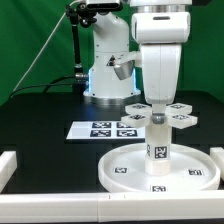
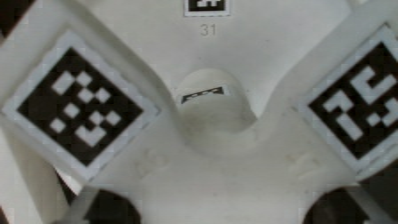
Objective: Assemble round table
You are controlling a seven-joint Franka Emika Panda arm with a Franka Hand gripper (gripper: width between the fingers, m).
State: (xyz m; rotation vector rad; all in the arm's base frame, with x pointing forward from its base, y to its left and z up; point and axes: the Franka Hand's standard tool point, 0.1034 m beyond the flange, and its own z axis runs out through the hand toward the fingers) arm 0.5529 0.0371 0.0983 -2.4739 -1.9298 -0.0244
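The table looks most of the way built. The large rimmed round disc (image 1: 160, 170) lies flat on the black table, toward the exterior view's right and close to the front white border block (image 1: 60, 208). The short thick leg (image 1: 158, 142) stands upright at its middle, so I judge that joint made or at least seated. On top of the leg sits the cross-shaped base (image 1: 160, 114), its tagged arms spreading out level. What seems left is fixing the base firmly to the leg, probably by turning it; I can't tell from here whether it is already tight.

The gripper (image 1: 159, 102) comes straight down over the hub of the base. Its fingers are closed on the hub.

Up close, the base (image 2: 199, 110) is smooth white plastic, with large black-and-white tags on its arms. The marker board (image 1: 103, 129) lies apart, toward the exterior view's left.
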